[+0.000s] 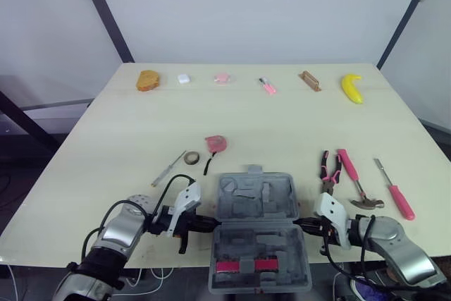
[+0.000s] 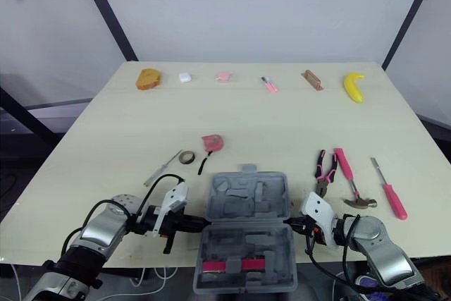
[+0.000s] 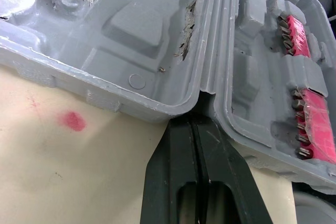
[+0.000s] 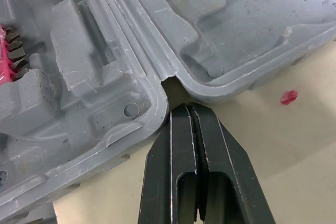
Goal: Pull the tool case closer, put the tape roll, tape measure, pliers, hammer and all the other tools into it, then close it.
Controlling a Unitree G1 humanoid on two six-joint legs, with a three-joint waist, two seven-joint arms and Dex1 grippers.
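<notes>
The grey tool case (image 1: 257,234) lies open at the bottom centre of the frame. Its near half overhangs the table's front edge and holds two red bit strips (image 1: 227,266). The far half, just above it, shows moulded recesses with no tools in them.

The left gripper (image 1: 209,224) is at lower left and the right gripper (image 1: 304,224) at lower right. Each has its jaws pressed together, clamping nothing, with the tips at the hinge notch on its side of the case.

The cream table (image 1: 113,139) carries a small red mark (image 3: 72,121) beside the case.

Right of centre lie:
- one pair of pink-handled pliers (image 1: 329,172)
- one pink-handled hammer (image 1: 354,180)
- one red-handled screwdriver (image 1: 394,189)

Left of centre lie:
- one slim screwdriver (image 1: 169,168)
- one tape roll (image 1: 192,157)
- one pink tape measure (image 1: 215,144)

Along the far edge, in the upper part of the frame, six small things sit in a row:
- an orange lump (image 1: 147,80)
- a white block (image 1: 183,79)
- a pink piece (image 1: 222,77)
- a small pink tool (image 1: 267,87)
- a brown block (image 1: 309,80)
- a banana (image 1: 352,88)

White walls with black diagonal struts stand behind.
</notes>
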